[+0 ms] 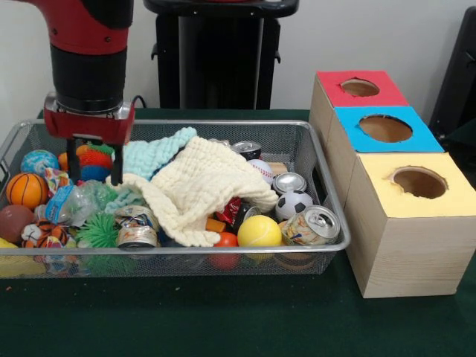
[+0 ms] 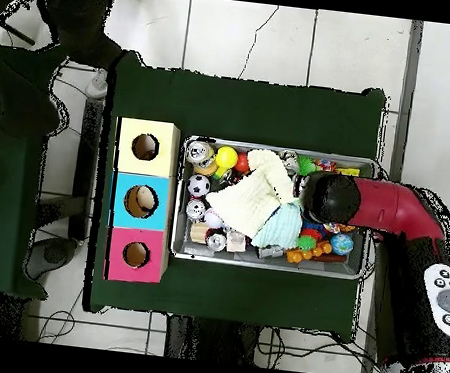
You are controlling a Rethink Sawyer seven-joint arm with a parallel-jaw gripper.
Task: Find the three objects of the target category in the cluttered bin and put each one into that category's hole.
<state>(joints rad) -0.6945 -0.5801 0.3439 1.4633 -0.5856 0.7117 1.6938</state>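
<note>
My gripper (image 1: 94,177) hangs open over the left part of the wire bin (image 1: 186,251), its fingers just above an orange spiky ball (image 1: 93,158) and a blue ball. Nothing is held. A cream cloth (image 1: 201,186) and a light blue cloth (image 1: 152,155) lie heaped in the middle and hide what is under them. Cans show at the front right (image 1: 312,225), behind it (image 1: 288,182), at the back (image 1: 247,149), and a crushed one (image 1: 136,227) at the front. Balls include a yellow one (image 1: 259,232), a soccer ball (image 1: 294,204), a baseball (image 1: 261,170) and a basketball (image 1: 26,190).
Three wooden boxes with a round hole on top stand in a row right of the bin: red (image 1: 331,85) farthest, blue (image 1: 416,137) in the middle, yellow (image 1: 387,193) nearest. In the overhead view the arm (image 2: 388,208) covers the bin's right part (image 2: 350,269).
</note>
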